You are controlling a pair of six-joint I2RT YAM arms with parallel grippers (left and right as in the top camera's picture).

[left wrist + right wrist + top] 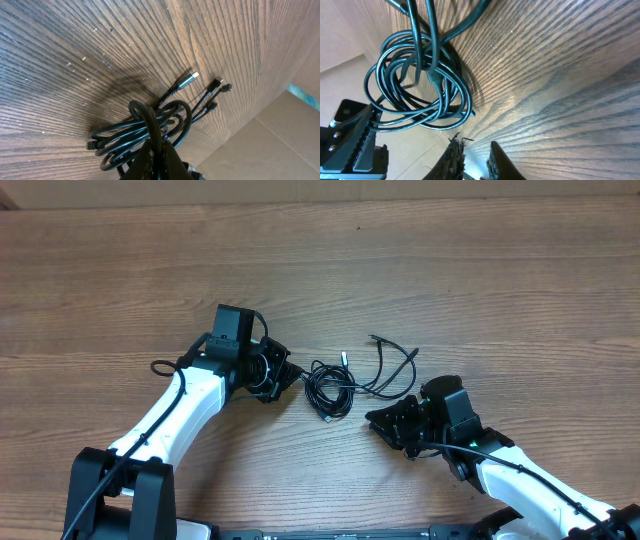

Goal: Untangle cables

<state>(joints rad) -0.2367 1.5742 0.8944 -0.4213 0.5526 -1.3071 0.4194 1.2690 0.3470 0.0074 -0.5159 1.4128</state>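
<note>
L end effector [157, 155] is seen pinched shut on the cable coil [149, 117], prob. to anchor it. R end effector [474, 146] is held part-open and empty, coil just ahead, so loops can be pulled free.

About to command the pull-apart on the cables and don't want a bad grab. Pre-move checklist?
1. Left gripper has hold of the cables: ok, it looks shut on a strand.
2. Right gripper open and empty: ok.
3. Right gripper on a strand: not ok, the coil lies ahead of it, apart.
4. Plug ends lying free on the table: ok.
5. Loops separated: not ok, they overlap.
6. Which strand to pull: cannot tell.
</note>
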